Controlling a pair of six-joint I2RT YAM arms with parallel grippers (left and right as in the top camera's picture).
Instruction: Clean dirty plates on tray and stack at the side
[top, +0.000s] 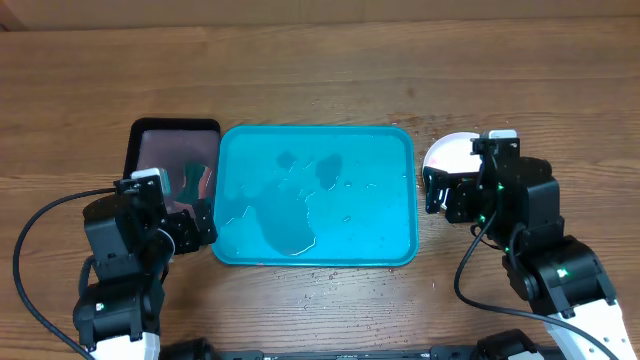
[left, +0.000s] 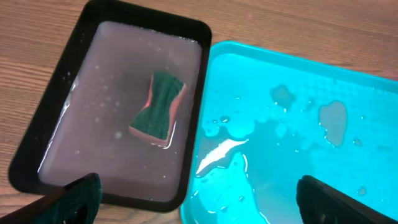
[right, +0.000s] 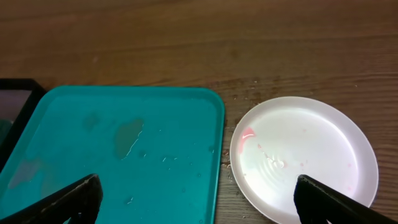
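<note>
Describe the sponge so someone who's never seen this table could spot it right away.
Find the big turquoise tray mid-table; a smaller black-rimmed tray of cloudy water sits beside it on the left arm's side. The sponge lies in that water: hourglass-shaped, green on top, orange underneath, the only object there.

Black arms (top: 125, 235), white bases (top: 603, 315), looping black cables (top: 458, 278)

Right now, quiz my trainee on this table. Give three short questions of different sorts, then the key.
1. Fill in: the white plate sits on the blue tray's ___ side.
2. True or false: a plate lies on the blue tray.
3. The sponge is: A in the black tray; B on the blue tray; C on the white plate.
Key: 1 right; 2 false; 3 A.
</note>
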